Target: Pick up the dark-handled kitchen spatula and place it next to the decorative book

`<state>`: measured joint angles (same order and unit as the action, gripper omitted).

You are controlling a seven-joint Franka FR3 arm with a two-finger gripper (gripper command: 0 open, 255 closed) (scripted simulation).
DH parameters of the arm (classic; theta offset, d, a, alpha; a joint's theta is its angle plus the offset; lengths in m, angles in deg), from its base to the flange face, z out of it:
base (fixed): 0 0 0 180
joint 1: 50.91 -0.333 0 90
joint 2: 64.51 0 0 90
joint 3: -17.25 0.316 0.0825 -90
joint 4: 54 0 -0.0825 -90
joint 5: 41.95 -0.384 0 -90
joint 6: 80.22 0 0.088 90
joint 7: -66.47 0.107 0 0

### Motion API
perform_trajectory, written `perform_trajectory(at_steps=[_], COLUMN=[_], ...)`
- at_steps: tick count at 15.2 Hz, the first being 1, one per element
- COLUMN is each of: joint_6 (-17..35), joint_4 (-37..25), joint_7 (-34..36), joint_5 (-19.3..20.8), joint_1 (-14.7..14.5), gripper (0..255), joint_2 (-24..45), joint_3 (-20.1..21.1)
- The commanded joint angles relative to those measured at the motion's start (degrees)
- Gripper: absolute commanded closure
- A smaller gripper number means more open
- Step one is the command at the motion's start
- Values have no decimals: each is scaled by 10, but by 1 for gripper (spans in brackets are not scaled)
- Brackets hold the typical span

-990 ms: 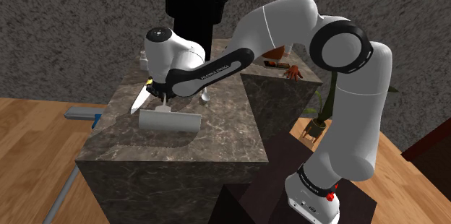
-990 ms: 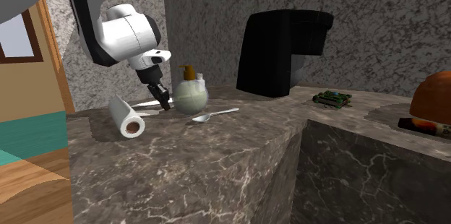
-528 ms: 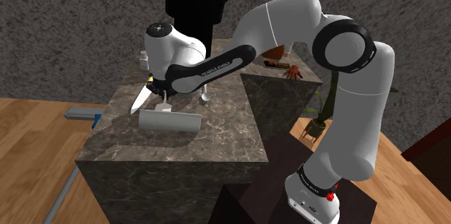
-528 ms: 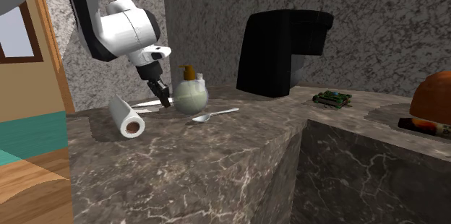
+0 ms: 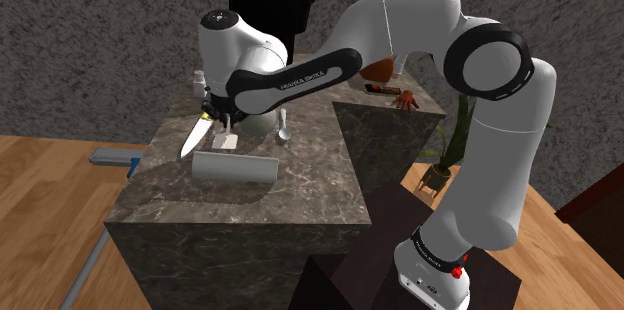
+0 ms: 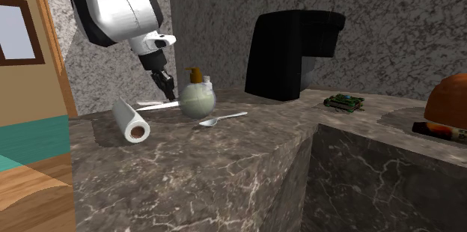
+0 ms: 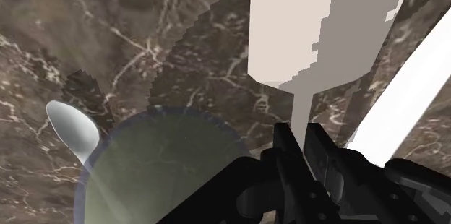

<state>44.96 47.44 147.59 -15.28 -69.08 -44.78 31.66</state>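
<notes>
My gripper (image 7: 302,134) is shut on the thin neck of the spatula, whose pale flat blade (image 7: 318,27) sticks out past the fingertips. In the shoulder view the gripper (image 5: 216,118) hangs over the marble counter's far left part, and the spatula blade (image 5: 224,142) dangles just above the surface. From the second exterior view the gripper (image 6: 166,88) is just left of a round green soap bottle (image 6: 197,100). A small flat green circuit board (image 6: 344,102) lies farther right on the counter, past the black coffee machine (image 6: 290,52).
A white paper roll (image 5: 233,167) lies near the counter's front. A white knife blade (image 5: 192,138) rests left of the gripper. A spoon (image 6: 221,119) lies in front of the soap bottle. An orange object (image 6: 449,103) sits at the far right. A rough wall stands behind.
The hand has risen and drawn back toward the wall. The spatula blade has come up off the counter and away from the paper roll.
</notes>
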Motion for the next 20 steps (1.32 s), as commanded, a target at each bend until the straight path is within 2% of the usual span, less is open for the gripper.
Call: perform_trajectory(at_steps=[1,15,20], joint_6=[-13,-97,-53], joint_4=[-7,-67,17], joint_7=[-6,-43,-100], joint_5=[-5,-32,-54], joint_1=[0,1,48], gripper=[255,255,255], joint_2=[-7,-37,-99], joint_3=[2,10,-7])
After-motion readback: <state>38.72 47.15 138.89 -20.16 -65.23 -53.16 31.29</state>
